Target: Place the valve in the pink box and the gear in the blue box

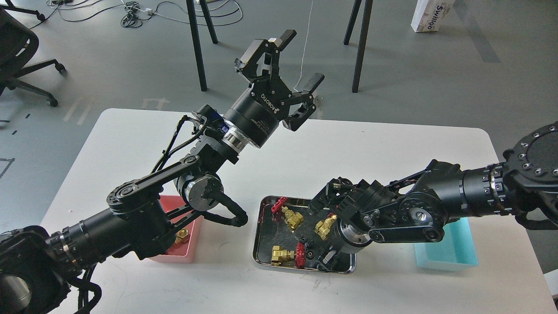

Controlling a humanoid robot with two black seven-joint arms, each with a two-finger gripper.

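Three brass valves with red handwheels lie in the steel tray (258,244): one at the back left (291,216), one in the middle (324,227), one at the front (285,255). Another valve (182,237) lies in the pink box (176,256), which my left arm largely hides. Tiny black gears (307,247) lie in the tray beside the front valve. My right gripper (328,258) reaches down into the tray's front right, close to the gears; its fingers are dark and partly hidden. My left gripper (302,59) is open and empty, raised high over the table's far edge. The blue box (451,253) stands at the right, partly behind my right arm.
The white table (130,144) carries the bins and the tray along its front part. My left forearm hangs over the pink box. Beyond the far edge are black table legs (198,48), an office chair (26,65) and a white carton (429,15) on the floor.
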